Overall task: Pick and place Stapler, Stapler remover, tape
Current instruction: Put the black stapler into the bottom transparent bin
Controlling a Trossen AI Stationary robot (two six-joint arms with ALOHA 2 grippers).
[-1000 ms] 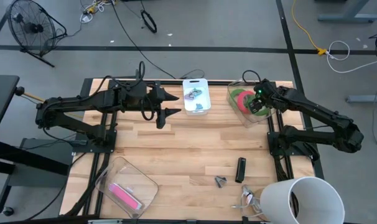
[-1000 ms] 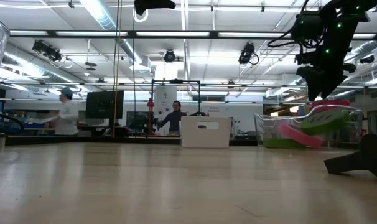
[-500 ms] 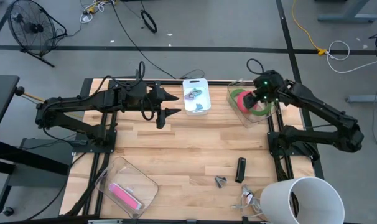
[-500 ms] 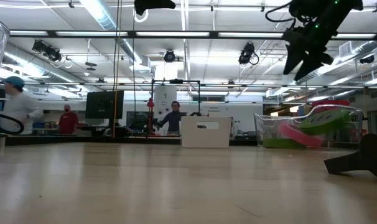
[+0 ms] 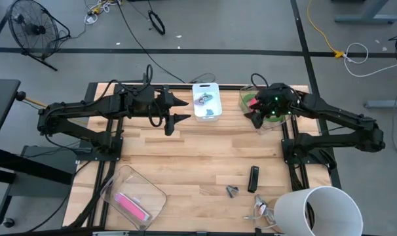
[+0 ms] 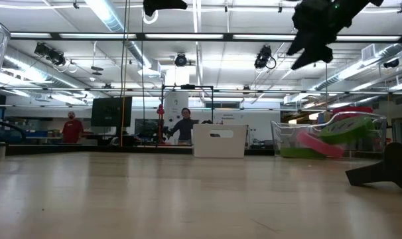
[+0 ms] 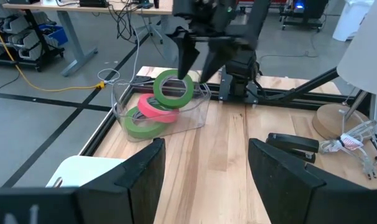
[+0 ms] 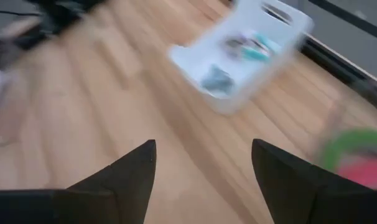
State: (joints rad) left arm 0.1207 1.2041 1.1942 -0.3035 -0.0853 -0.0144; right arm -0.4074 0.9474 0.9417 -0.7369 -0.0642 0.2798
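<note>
The right claw is still over the clear tub at the table's far right edge. A second ago it hung low above the tape rolls; now it sits higher, at the tub's inner rim, pointing toward the table's middle. Its fingers stand wide apart with nothing between them.

The tape lies in the tub: a green ring propped on a red one, which lies over a second green ring. In the high view the right arm covers most of them, so whether they shifted at all is hard to say.

The left claw hovers over the table's far side beside the white bin, unchanged, its fingers parted and empty.

The black stapler lies on the near right part of the table, the small staple remover just beside it; both lie where they did.
</note>
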